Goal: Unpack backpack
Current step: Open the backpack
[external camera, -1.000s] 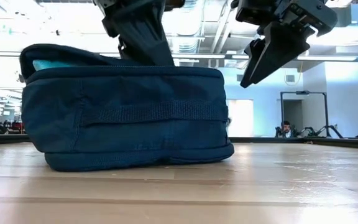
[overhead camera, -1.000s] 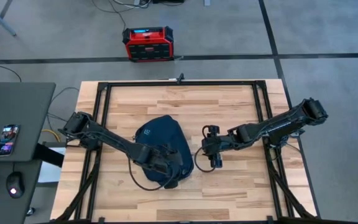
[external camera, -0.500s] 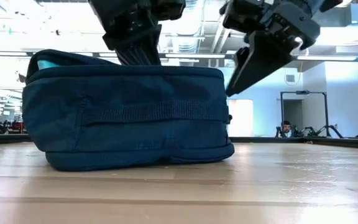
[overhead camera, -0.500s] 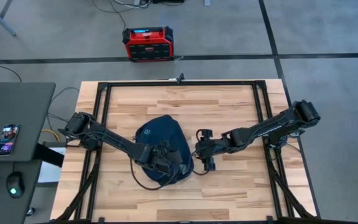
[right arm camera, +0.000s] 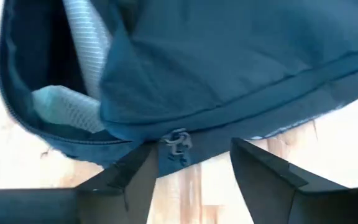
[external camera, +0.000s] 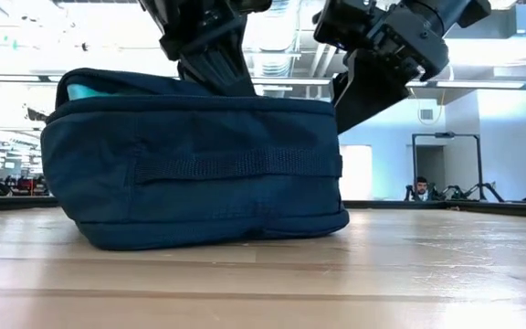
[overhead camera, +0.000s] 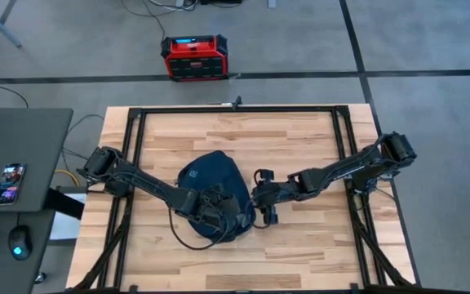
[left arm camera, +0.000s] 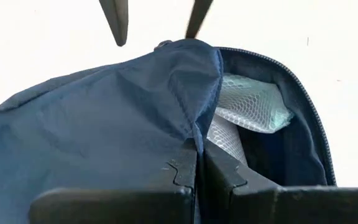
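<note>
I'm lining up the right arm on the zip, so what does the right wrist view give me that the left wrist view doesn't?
Only the right wrist view shows a small metal zipper pull hanging between the right gripper's open fingers, with wooden table below. Only the left wrist view shows the left gripper shut on the flap's edge. Both show the soft dark navy fabric backpack unzipped, with a pale mesh-textured item inside.
</note>
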Robot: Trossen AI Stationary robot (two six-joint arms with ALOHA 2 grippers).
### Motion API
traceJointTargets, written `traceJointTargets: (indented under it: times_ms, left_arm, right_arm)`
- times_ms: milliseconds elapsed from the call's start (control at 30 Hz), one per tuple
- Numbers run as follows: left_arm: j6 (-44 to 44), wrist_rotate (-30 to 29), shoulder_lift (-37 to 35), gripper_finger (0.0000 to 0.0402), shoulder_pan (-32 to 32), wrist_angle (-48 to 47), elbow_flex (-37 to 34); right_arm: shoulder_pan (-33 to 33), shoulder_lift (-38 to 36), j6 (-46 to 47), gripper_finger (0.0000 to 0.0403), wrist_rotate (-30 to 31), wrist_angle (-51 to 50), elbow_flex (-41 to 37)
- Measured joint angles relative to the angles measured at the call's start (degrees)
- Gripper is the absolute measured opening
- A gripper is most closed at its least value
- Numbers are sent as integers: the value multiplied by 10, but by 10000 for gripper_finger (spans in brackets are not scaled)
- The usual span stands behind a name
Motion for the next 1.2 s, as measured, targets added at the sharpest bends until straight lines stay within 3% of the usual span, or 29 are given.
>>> traceJointTargets:
  times_ms: [367,767,1033,1200]
  left_arm:
    - [15,0,0,0,-2,26,0]
    - [144,0,0,0,-51,54,0]
    - [164,8,0,0,-87,94,3]
    - [171,-26,-1,0,-94,91,22]
  right_arm:
    - [0,17,-14,12,-51,11,0]
    - [-36,15,-73,1,-47,-31,20]
    - [-91,15,-170,0,-32,-85,63]
    - [-118,15,-191,0,-38,-127,87]
